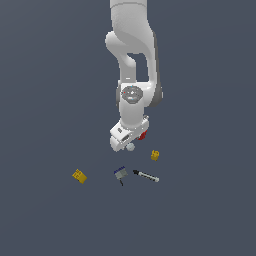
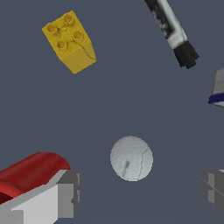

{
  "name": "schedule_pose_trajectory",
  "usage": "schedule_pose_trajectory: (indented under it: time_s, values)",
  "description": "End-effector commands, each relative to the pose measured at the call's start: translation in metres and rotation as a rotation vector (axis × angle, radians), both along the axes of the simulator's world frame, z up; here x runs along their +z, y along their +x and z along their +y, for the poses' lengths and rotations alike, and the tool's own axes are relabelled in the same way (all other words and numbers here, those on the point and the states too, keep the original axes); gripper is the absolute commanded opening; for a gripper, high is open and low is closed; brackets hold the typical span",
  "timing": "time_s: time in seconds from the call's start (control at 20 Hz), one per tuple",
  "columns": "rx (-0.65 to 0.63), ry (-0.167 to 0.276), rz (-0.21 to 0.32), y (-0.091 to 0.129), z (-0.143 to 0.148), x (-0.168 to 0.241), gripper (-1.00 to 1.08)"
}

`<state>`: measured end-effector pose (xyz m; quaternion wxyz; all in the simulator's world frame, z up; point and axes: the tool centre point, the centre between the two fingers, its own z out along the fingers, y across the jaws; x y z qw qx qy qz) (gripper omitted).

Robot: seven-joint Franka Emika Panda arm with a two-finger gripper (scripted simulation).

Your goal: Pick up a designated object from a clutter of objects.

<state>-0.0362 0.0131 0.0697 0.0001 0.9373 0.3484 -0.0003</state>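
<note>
Wrist view: the pale ball (image 2: 131, 158) lies on the desk (image 2: 131, 96) between the spread fingertips (image 2: 70, 192) of the gripper (image 2: 140, 192), jaws open and holding nothing, with the red cup (image 2: 30, 173) just beside one finger. Exterior view: the gripper (image 1: 125, 145) hovers low over the ball (image 1: 130, 147) — the approach step, by the look of it. Next comes a short descent and a closing on the ball alone — clear of the cup.

The pale ball (image 2: 131, 158) looks smooth and matt; the studded yellow block (image 2: 70, 41) plastic; the red cup (image 2: 30, 173) glossy.
</note>
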Motion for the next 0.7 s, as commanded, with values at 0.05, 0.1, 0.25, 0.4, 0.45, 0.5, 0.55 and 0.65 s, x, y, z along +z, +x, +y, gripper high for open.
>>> schedule_pose_trajectory:
  time_s: [0.05,0.1,0.25,0.4,0.45,0.5,0.55,0.65]
  values:
    - [0.001,0.0,0.0,-0.001,0.0,-0.008,1.0]
    - [0.001,0.0,0.0,-0.001,0.0,-0.012,1.0]
    - [0.002,0.0,0.0,-0.001,0.0,-0.027,1.0]
    - [0.003,0.0,0.0,-0.001,0.0,-0.039,1.0]
    - [0.004,0.0,0.0,-0.001,0.0,-0.042,1.0]
    - [0.004,0.0,0.0,-0.001,0.0,-0.045,1.0]
    - [0.004,0.0,0.0,-0.001,0.0,-0.046,1.0]
    - [0.004,0.0,0.0,-0.001,0.0,-0.049,1.0]
